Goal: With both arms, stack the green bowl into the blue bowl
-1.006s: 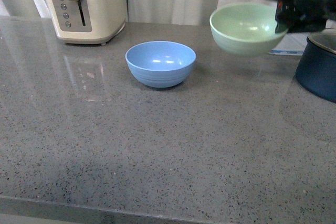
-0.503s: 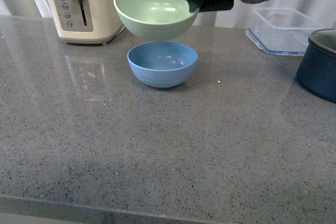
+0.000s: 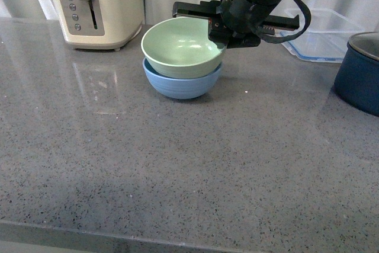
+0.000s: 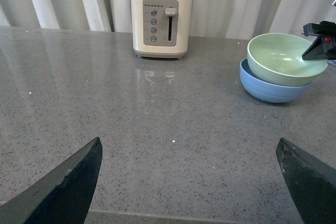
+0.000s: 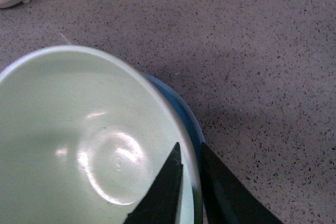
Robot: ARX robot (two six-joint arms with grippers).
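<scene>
The pale green bowl (image 3: 180, 47) sits nested in the light blue bowl (image 3: 180, 86) at the back middle of the grey counter. My right gripper (image 3: 218, 32) is shut on the green bowl's right rim, one finger inside and one outside. In the right wrist view the black fingers (image 5: 167, 192) clamp the green bowl's rim (image 5: 79, 145), with the blue bowl's edge (image 5: 181, 111) showing beneath. In the left wrist view the stacked green bowl (image 4: 286, 59) and blue bowl (image 4: 268, 88) lie far off, and my left gripper (image 4: 189, 182) is open and empty above bare counter.
A cream toaster (image 3: 95, 7) stands at the back left. A clear plastic container (image 3: 317, 37) and a dark navy pot (image 3: 360, 72) sit at the right. The counter's front edge (image 3: 177, 238) runs along the bottom.
My right gripper has lowered the green bowl from above the blue bowl down into it. A second ago it was carrying it in from the right.
</scene>
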